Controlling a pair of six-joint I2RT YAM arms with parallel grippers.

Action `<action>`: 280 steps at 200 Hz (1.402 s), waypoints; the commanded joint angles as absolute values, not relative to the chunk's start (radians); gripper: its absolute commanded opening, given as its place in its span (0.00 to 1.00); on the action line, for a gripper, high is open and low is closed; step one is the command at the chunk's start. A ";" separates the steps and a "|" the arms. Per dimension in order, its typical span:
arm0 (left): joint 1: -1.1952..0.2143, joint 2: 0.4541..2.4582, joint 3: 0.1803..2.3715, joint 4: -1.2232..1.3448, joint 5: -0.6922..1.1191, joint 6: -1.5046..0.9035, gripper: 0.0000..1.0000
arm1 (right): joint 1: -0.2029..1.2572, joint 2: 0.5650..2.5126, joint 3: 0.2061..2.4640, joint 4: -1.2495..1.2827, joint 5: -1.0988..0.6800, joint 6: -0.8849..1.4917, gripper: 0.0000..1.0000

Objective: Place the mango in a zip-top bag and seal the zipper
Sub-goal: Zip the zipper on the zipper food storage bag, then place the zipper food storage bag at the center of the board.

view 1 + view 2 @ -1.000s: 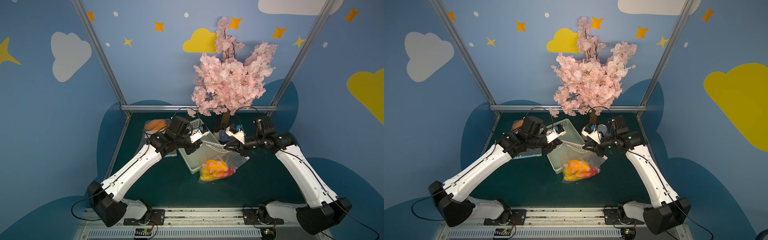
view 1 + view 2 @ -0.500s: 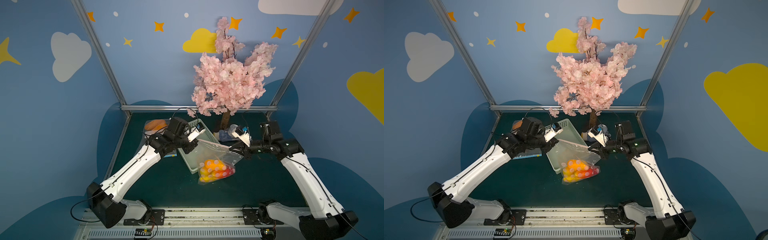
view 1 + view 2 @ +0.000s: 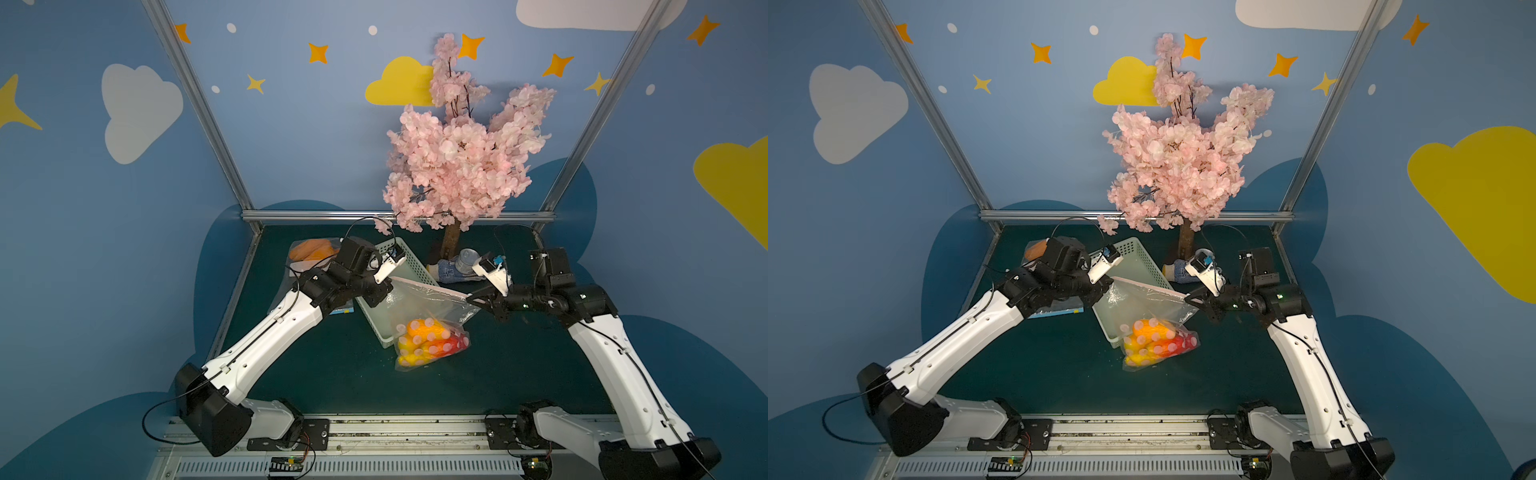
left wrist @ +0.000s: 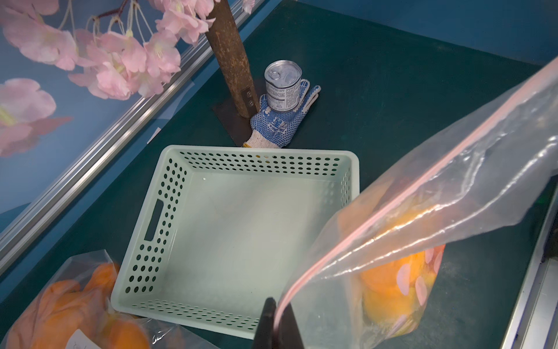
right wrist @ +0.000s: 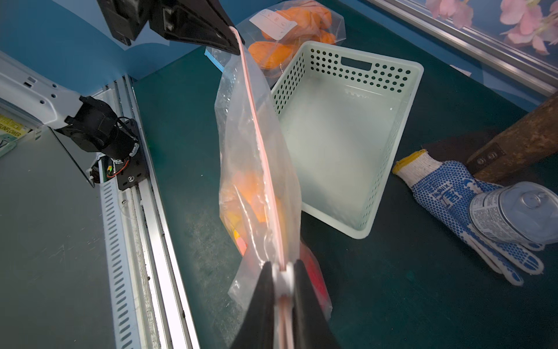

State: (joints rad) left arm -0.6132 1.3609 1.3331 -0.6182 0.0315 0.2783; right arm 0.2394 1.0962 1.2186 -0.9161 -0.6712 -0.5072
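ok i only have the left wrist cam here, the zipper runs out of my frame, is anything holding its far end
Observer: Yes, the right pincer is shut on the white slider at the far end of the zip-top bag.
Operator: does the zipper look closed all along
Observer: In the right wrist view the pink zipper runs as one unbroken line from the left pincer to the slider; no gap shows.
Operator: anything under my arm
Observer: A clear bag of orange items with a blue zipper edge lies on the table beneath the left arm, beside the basket.
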 commanded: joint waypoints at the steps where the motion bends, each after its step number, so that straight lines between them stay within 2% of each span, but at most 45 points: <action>1: -0.573 1.336 1.309 -0.635 -0.090 0.248 0.03 | 0.221 1.074 1.201 -0.970 -0.625 -0.496 0.00; 104: -0.562 1.335 1.298 -0.625 -0.109 0.235 0.03 | 0.207 1.067 1.193 -0.960 -0.563 -0.488 0.00; 170: -0.562 1.325 1.288 -0.599 -0.044 0.227 0.03 | 0.205 1.094 1.225 -0.933 -0.624 -0.472 0.00; 176: -0.564 1.324 1.289 -0.595 -0.031 0.228 0.03 | 0.207 1.097 1.225 -0.926 -0.644 -0.470 0.08; 186: -0.567 1.317 1.286 -0.580 0.000 0.241 0.03 | 0.210 1.107 1.233 -0.923 -0.706 -0.501 0.28; 194: -0.572 1.309 1.280 -0.566 0.018 0.252 0.03 | 0.216 1.119 1.252 -0.922 -0.753 -0.520 0.39; 222: -0.609 1.279 1.261 -0.524 0.042 0.315 0.03 | 0.274 1.175 1.330 -0.858 -0.804 -0.508 0.62; 242: -0.629 1.277 1.265 -0.522 0.037 0.337 0.03 | 0.327 1.234 1.405 -0.843 -0.754 -0.538 0.67; 280: -0.652 1.278 1.280 -0.507 0.015 0.338 0.03 | 0.429 1.390 1.543 -0.966 -0.710 -0.607 0.67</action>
